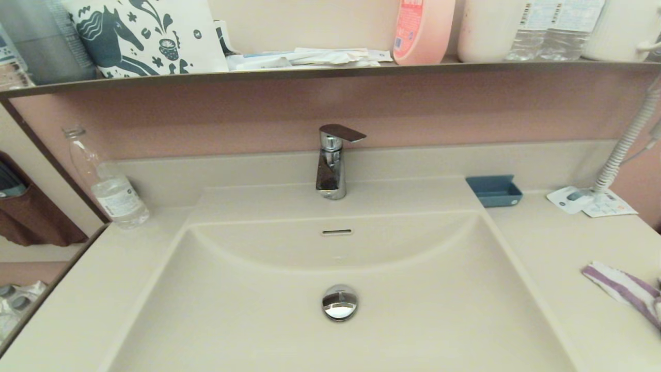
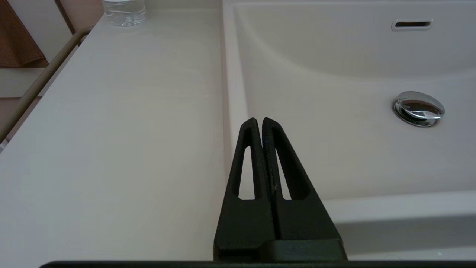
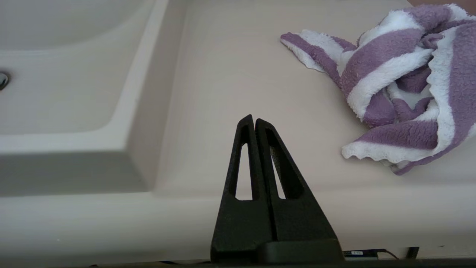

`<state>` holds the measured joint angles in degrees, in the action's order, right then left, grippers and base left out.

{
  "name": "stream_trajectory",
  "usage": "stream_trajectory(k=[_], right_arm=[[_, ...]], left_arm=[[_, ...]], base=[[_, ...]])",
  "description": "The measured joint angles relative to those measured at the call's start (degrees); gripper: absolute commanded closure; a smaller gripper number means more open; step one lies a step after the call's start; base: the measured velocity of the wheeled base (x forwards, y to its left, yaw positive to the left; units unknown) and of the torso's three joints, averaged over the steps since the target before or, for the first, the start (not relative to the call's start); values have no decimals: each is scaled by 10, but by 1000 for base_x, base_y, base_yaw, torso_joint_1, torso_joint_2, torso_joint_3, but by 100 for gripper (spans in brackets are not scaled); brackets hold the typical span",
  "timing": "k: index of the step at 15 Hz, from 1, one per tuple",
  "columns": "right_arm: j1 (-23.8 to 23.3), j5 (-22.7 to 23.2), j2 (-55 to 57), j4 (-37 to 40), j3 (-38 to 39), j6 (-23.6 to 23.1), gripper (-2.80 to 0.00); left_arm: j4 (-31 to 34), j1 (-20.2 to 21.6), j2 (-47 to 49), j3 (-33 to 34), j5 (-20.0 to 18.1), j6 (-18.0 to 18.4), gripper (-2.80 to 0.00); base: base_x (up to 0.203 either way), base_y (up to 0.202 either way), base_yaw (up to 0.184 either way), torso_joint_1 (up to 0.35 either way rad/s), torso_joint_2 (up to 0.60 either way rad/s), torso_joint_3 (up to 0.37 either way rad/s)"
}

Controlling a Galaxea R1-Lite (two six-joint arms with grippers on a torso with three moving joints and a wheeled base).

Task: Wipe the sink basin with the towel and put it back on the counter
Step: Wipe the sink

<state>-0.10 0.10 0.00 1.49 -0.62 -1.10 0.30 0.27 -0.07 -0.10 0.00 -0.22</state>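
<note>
Nearest, at the front edge of the counter (image 3: pixel 230 74), the right gripper (image 3: pixel 254 121) hangs with its jaws pressed fully together and holding nothing, and the left gripper (image 2: pixel 258 122) waits the same way over the left rim of the sink basin (image 2: pixel 334 149). The towel (image 3: pixel 394 82) lies crumpled near the counter's right edge, probably for the right arm. Farther back stand the faucet (image 1: pixel 331 165) and a blue tray (image 1: pixel 494 190).

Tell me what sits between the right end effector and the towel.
Nothing: in the right wrist view only bare counter separates the shut right end effector from the crumpled towel, which lies apart from it.
</note>
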Motion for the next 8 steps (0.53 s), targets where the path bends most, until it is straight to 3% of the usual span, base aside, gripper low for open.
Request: stream_trajectory(k=[8], right_arm=[[0, 1, 0, 1, 0, -1, 0]], left_arm=[[0, 0, 0, 0, 0, 0, 0]], base=[[0, 0, 0, 0, 0, 0]])
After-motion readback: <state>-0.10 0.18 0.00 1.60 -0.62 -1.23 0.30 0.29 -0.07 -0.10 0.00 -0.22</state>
